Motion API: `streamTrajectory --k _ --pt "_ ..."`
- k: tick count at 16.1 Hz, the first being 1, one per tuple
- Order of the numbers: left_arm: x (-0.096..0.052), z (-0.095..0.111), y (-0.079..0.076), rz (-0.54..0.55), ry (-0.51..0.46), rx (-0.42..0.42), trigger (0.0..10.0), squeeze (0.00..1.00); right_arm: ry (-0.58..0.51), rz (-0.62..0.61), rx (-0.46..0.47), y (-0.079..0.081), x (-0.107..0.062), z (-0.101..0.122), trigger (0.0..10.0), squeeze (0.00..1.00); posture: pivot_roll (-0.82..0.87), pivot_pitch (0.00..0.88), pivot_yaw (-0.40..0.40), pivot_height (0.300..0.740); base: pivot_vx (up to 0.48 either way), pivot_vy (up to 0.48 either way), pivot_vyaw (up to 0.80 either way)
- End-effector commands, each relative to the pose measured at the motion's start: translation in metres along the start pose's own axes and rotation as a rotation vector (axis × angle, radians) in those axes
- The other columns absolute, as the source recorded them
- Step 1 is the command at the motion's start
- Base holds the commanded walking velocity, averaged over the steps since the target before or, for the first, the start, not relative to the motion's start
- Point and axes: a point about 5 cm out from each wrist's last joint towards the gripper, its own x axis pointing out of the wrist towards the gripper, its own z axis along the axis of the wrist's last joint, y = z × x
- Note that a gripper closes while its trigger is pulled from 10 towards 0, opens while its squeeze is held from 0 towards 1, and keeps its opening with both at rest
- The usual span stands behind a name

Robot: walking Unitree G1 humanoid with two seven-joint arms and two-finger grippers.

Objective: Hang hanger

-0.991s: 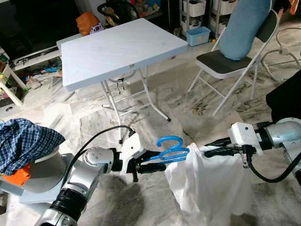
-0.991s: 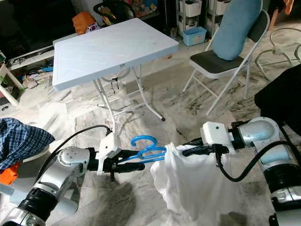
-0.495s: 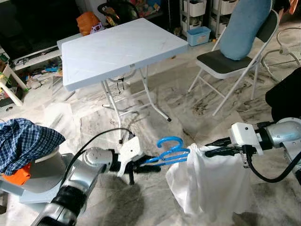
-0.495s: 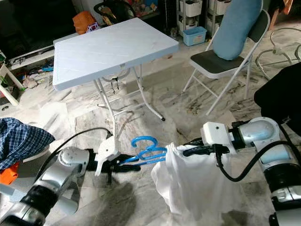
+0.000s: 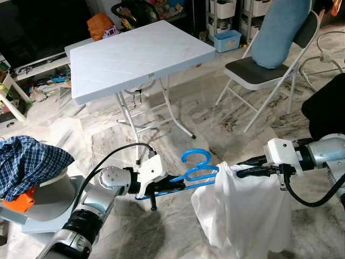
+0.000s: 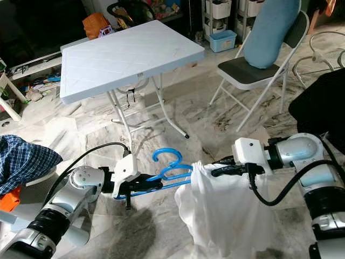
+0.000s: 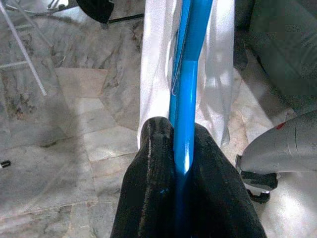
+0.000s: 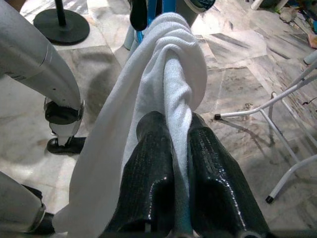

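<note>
A blue plastic hanger (image 5: 190, 168) is held level above the marble floor, hook up, with a white garment (image 5: 242, 210) draped from its right end. My left gripper (image 5: 171, 186) is shut on the hanger's left arm; in the left wrist view its fingers (image 7: 153, 168) clamp the blue bar (image 7: 185, 119). My right gripper (image 5: 247, 171) is shut on the bunched top of the white garment (image 8: 168, 74), at the hanger's other end. The cloth hangs down below it.
A white folding table (image 5: 135, 56) stands ahead, a folding chair (image 5: 264, 73) with a blue cushion at right. A plaid shirt (image 5: 27, 162) lies on a stand at left. Clutter and shelves line the back wall. A black shape (image 5: 326, 105) sits at far right.
The left gripper has barely moved. The right gripper stayed at about the same height with the garment top.
</note>
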Motion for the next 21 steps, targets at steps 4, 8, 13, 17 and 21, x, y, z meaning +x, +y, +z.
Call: streamTrajectory --k 4,8,13,17,21 --pt "-0.003 -0.004 0.002 0.043 -0.007 -0.02 0.0 0.0 -0.036 -0.073 -0.012 -0.014 0.003 0.01 10.0 0.0 -0.16 0.0 0.168 0.74 0.0 0.0 0.0" --pt "-0.002 -0.007 0.001 0.057 -0.015 -0.021 0.0 0.0 -0.037 -0.07 0.081 -0.018 0.008 0.008 10.0 1.0 -0.16 0.0 0.159 0.74 0.0 0.0 0.0" --pt "-0.003 -0.005 0.006 0.159 -0.067 -0.013 0.0 0.0 -0.026 -0.275 -0.009 -0.038 0.011 0.013 10.0 1.0 -0.16 0.0 0.156 0.74 0.0 0.0 0.0" --pt "0.003 -0.01 -0.003 0.177 -0.079 -0.025 0.0 0.0 -0.042 -0.461 -0.041 -0.053 0.013 0.019 10.0 1.0 -0.16 0.0 0.154 0.74 0.0 0.0 0.0" --pt "0.005 -0.014 -0.002 0.284 -0.102 -0.047 0.0 0.0 -0.053 -0.59 -0.034 -0.061 0.017 0.018 10.0 1.0 -0.16 0.0 0.153 0.74 0.0 0.0 0.0"
